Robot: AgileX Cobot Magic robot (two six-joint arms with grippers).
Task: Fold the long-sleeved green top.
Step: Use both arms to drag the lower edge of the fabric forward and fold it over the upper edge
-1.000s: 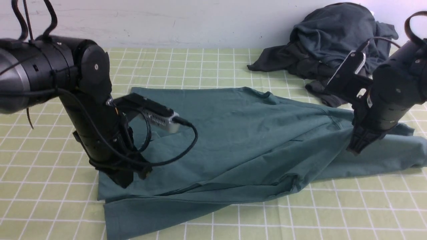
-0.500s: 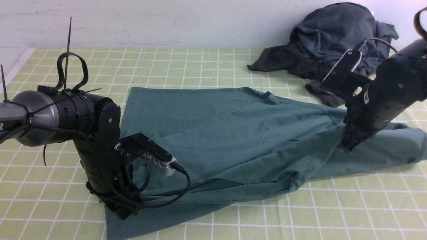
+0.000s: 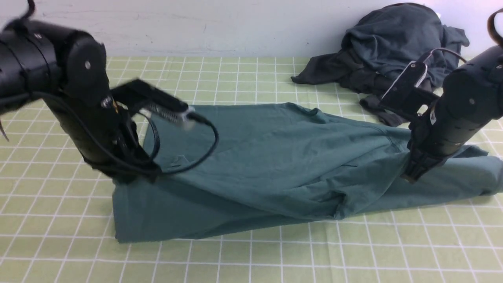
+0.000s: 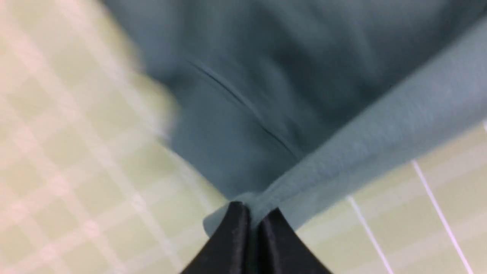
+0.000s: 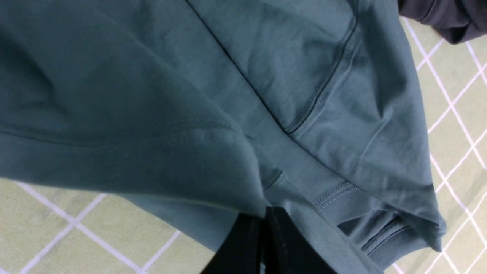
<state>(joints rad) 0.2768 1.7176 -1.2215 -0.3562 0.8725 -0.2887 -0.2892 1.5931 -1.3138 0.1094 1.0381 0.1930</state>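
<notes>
The green long-sleeved top [image 3: 275, 157] lies spread across the middle of the checked cloth, partly doubled over along its near side. My left gripper [image 3: 131, 177] is at the top's left end, lifted a little off the table. In the left wrist view it [image 4: 253, 213] is shut on a pinched fold of the green fabric [image 4: 266, 95]. My right gripper [image 3: 409, 176] is at the right end, near a sleeve. The right wrist view shows it [image 5: 262, 215] shut on a bunched fold of the top [image 5: 152, 95], beside a ribbed cuff [image 5: 380, 228].
A dark charcoal clothes heap [image 3: 393, 51] sits at the back right, against the pale wall, close behind my right arm; its edge shows in the right wrist view [image 5: 449, 19]. The yellow-green checked tablecloth [image 3: 275, 255] covers the table.
My left arm dipped to the top's near left corner, closed on the fabric, then rose and drew back, pulling that edge away from the table's front. The right arm barely moved.
</notes>
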